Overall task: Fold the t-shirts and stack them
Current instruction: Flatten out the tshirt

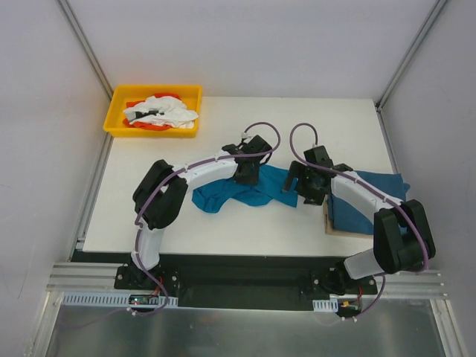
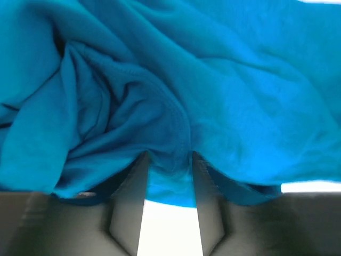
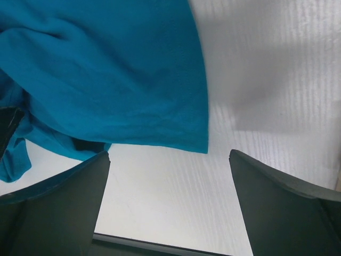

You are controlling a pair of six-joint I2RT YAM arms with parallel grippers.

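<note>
Looks like the opening grab for flattening the crumpled t-shirt, bunched in the middle of the counter: left end effector narrow with a fold between its fingers, firmness impossible to tell, right end effector wide over bare surface just beside the hem. Calls next for a sure pinch and a spread toward the open far side, keeping off the folded stack at the right edge and the yellow bin
</note>
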